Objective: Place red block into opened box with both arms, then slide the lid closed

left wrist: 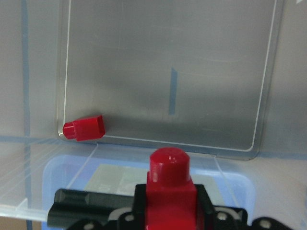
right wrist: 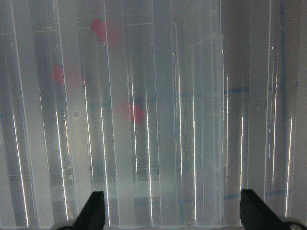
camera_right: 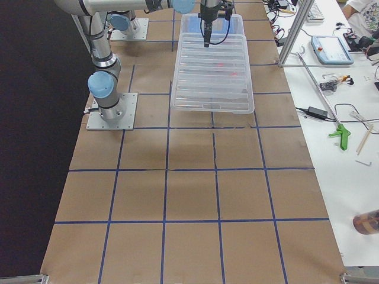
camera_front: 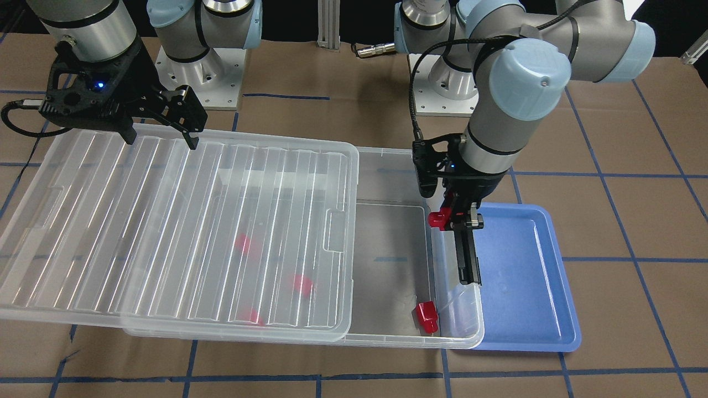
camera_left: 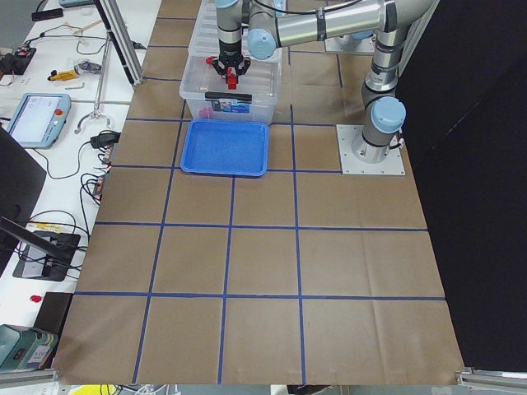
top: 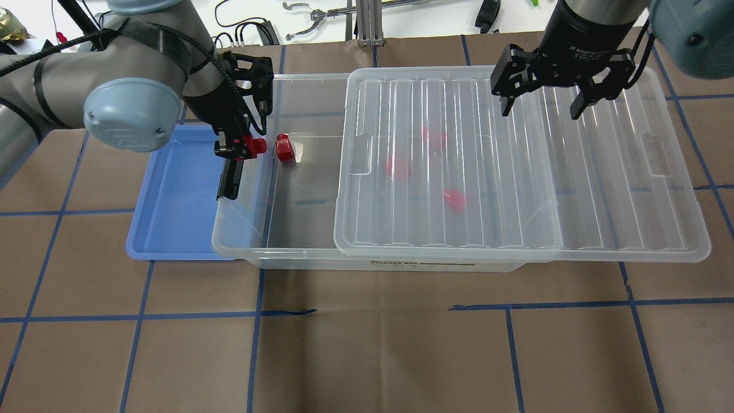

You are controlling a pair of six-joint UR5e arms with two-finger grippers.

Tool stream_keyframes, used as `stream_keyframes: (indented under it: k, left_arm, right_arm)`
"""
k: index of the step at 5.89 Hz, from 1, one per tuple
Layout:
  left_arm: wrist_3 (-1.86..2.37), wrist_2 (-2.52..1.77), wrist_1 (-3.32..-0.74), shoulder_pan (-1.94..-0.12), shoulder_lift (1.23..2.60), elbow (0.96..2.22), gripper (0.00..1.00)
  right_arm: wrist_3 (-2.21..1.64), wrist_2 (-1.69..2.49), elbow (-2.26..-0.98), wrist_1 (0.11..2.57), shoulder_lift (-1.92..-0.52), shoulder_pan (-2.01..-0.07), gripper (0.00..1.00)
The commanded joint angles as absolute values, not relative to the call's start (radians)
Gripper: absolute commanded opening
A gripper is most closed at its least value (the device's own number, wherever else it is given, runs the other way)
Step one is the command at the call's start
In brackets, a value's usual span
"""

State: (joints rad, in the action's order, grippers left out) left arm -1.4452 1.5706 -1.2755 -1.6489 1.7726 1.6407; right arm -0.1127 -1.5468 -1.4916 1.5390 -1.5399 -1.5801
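Observation:
My left gripper (top: 243,147) is shut on a red block (top: 254,145), held over the box's short wall beside the blue tray; the wrist view shows this red block (left wrist: 169,167) close up. A second red block (top: 284,148) lies in the uncovered corner of the clear box (top: 269,246). Three more show blurred under the ribbed lid (top: 516,172). The lid covers most of the box and overhangs its other end. My right gripper (top: 539,106) hangs open over the lid's far edge, holding nothing.
A blue tray (top: 178,195) lies against the box's open end, under my left arm. A black bar clip (camera_front: 467,260) sits on that short wall. Brown table surface with blue tape lines spreads in front of the box.

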Motion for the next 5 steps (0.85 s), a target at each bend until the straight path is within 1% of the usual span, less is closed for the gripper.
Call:
stream_keyframes:
  k: [1, 3, 4, 5]
  left_arm:
    - [-1.393, 1.563, -1.188, -1.700, 1.843, 1.685, 0.14]
    - [-1.404, 1.559, -1.018, -1.701, 1.928, 1.758, 0.15]
    - [-1.401, 1.557, -0.938, -1.704, 1.977, 1.772, 0.16]
    - [-1.394, 1.560, -0.913, -1.732, 1.996, 1.778, 0.16]
  right_arm:
    - [-0.121, -1.546, -1.491, 1.540, -1.542, -1.580, 1.00]
    - [-0.123, -1.548, -1.491, 1.540, -1.542, -1.582, 1.00]
    - [-0.121, -1.548, -1.491, 1.540, -1.543, -1.583, 1.00]
    - [-0.123, -1.551, -1.490, 1.540, -1.543, -1.585, 1.00]
